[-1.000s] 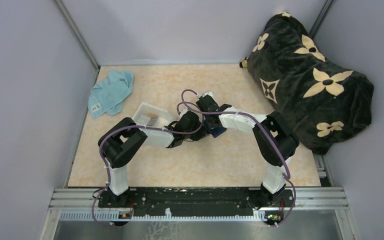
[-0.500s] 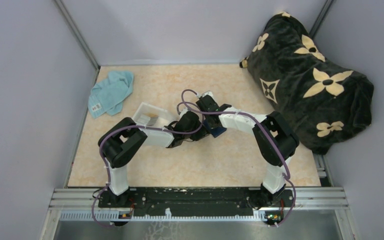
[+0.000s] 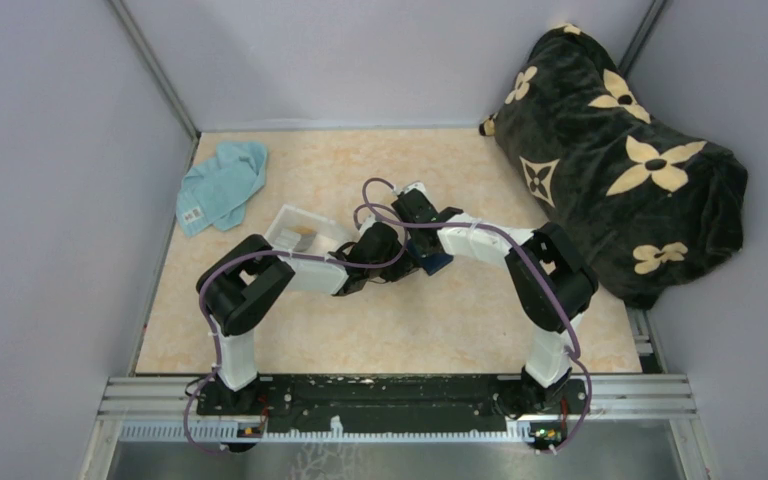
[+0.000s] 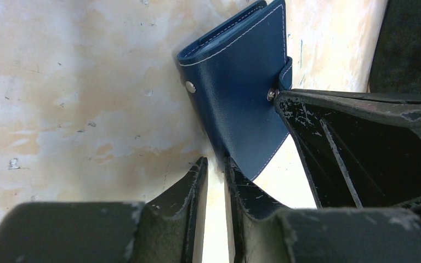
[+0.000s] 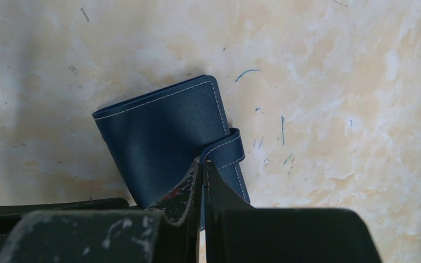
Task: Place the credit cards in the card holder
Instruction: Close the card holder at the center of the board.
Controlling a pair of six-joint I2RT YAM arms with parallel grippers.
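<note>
Well left of the card holder [image 5: 164,137], the teal cloth's [image 3: 225,178] label [image 3: 193,214] is illegible.

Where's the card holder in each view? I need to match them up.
Top external: card holder is a blue sliver between the wrists, mostly hidden.
Left wrist: upper centre, above the left gripper.
Right wrist: centre-left.
Shared landmark: right gripper, its fingers at the strap.

The closed card holder [image 5: 164,137] lies tilted on the marbled table [image 5: 334,82]; the right gripper [image 5: 203,164] (jaws pressed together) has its tips over the strap [image 5: 227,149] side.
</note>
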